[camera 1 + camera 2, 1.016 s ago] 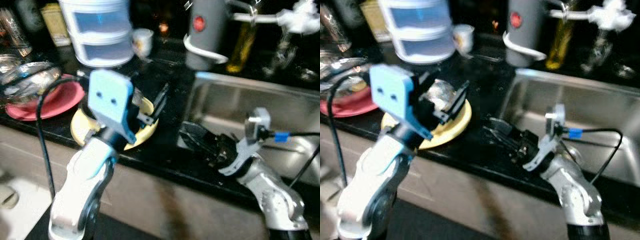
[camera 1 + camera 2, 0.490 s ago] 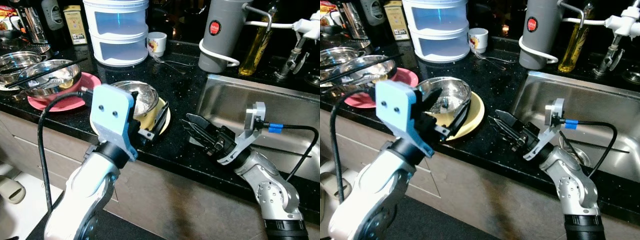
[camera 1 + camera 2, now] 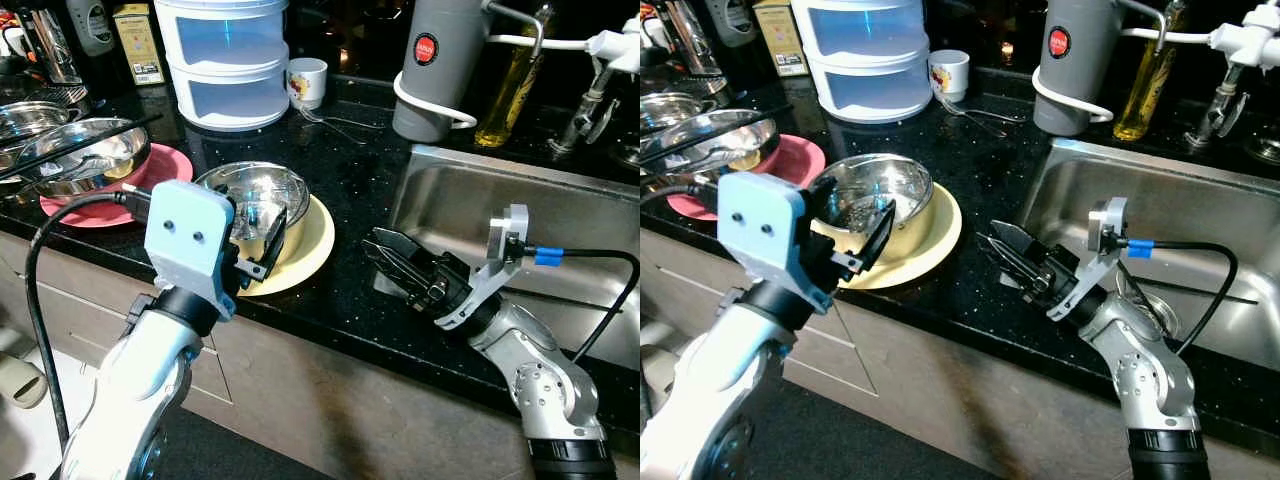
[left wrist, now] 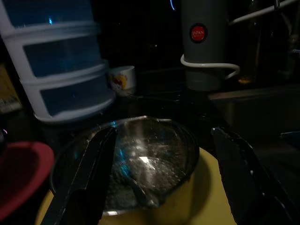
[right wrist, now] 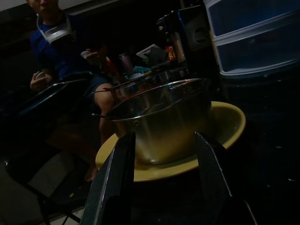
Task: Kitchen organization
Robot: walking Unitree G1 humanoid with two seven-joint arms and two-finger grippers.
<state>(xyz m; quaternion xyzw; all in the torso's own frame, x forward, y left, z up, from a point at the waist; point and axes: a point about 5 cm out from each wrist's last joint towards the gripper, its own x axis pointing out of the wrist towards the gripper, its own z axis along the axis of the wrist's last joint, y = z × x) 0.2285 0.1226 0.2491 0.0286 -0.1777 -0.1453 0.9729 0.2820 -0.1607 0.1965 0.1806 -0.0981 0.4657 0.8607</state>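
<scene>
- While our left gripper (image 3: 862,243) hangs at the near rim of the steel bowl (image 3: 872,195), its jaws stand wide, one black finger on each side of the bowl in the left wrist view, gripping nothing.
- We see the steel bowl sitting upright inside the yellow plate (image 3: 932,232), which lies on the black table (image 3: 350,190) near its front edge, just left of the sink (image 3: 560,240).
- Our right gripper (image 3: 392,262) hovers low over the table between the yellow plate and the sink's rim, pointing toward the bowl; its jaws are parted and empty, and the right wrist view frames the bowl and plate between its fingers (image 5: 117,173).
- To the left we find a pink plate (image 3: 150,175) carrying another steel bowl (image 3: 85,150) with dark chopsticks across it.
- At the back of the table stand a stacked white-and-blue container (image 3: 225,60), a small white cup (image 3: 306,80), a grey flask (image 3: 435,60) with a white cord round its base, and a bottle of yellow liquid (image 3: 505,90).
- In the right wrist view, a person in blue (image 5: 61,51) sits dimly beyond the table.
</scene>
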